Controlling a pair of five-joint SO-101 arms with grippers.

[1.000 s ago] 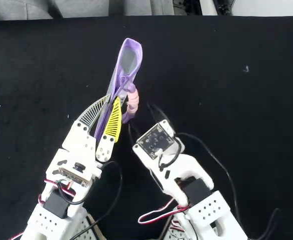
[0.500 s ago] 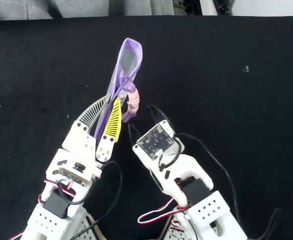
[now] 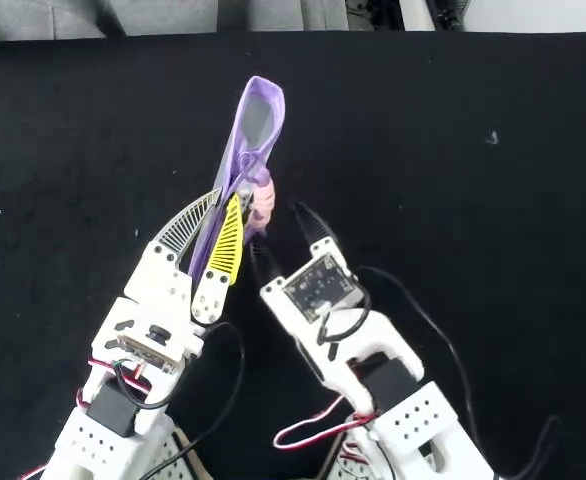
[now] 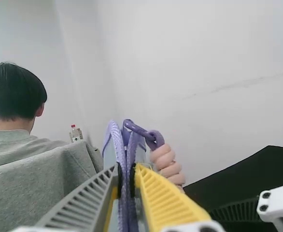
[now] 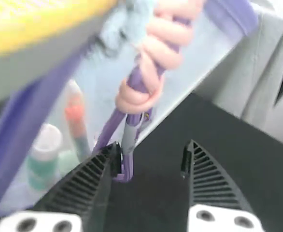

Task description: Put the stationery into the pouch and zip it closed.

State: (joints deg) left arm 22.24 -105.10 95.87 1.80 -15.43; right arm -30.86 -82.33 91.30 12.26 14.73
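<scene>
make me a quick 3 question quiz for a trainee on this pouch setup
1. True or false: the left pincer is shut on the purple pouch, holding it up off the table.
2. Pick one. The right pincer is: A) open, close to the zipper pull; B) shut on a pen; C) flat on the table, far from the pouch.
3. Fill in: the coiled charm hanging at the zipper pull is ____ in colour.

Key: 1 true; 2 A; 3 pink.
</scene>
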